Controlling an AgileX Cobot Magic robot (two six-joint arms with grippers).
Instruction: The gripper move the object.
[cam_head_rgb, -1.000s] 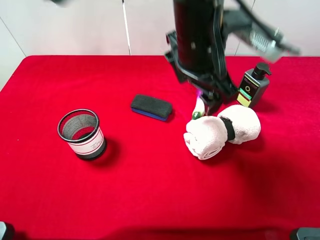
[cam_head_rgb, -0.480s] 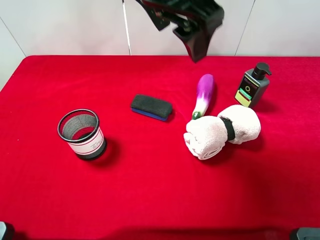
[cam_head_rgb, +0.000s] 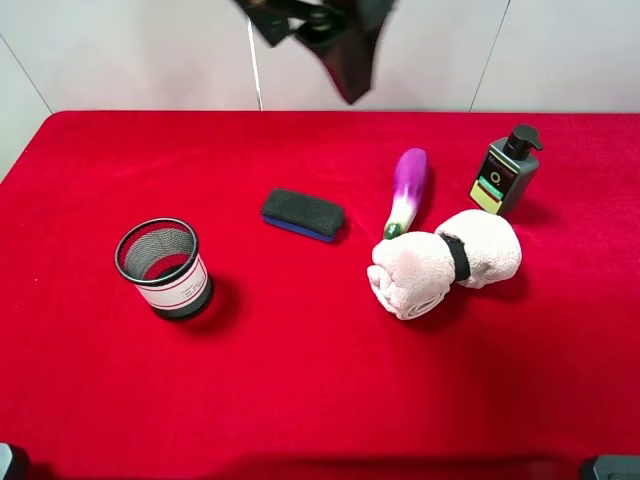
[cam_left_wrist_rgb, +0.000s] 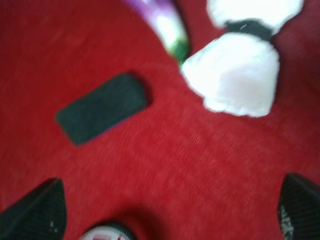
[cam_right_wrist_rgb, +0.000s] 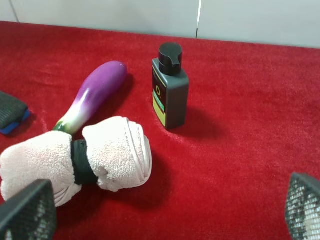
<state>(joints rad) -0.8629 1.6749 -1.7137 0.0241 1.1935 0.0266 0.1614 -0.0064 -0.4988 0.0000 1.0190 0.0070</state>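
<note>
The pale pink-white rolled towel (cam_head_rgb: 415, 272) with a black band at its middle lies on the red table, right of centre. It also shows in the left wrist view (cam_left_wrist_rgb: 235, 75) and the right wrist view (cam_right_wrist_rgb: 112, 157). A dark, blurred arm with a black claw (cam_head_rgb: 345, 55) hangs high at the top of the exterior view, well away from the towel. My left gripper (cam_left_wrist_rgb: 167, 212) is open and empty, high above the table. My right gripper (cam_right_wrist_rgb: 165, 210) is open and empty, high up on the near side of the towel.
A purple eggplant (cam_head_rgb: 408, 185) lies just behind the towel. A dark soap bottle (cam_head_rgb: 505, 175) stands behind it to the right. A dark sponge block (cam_head_rgb: 302, 214) lies at centre. A black mesh cup (cam_head_rgb: 163, 268) stands at the left.
The dark arm has lifted from just behind the towel and swung up and to the left, uncovering the eggplant. The towel has not moved.
</note>
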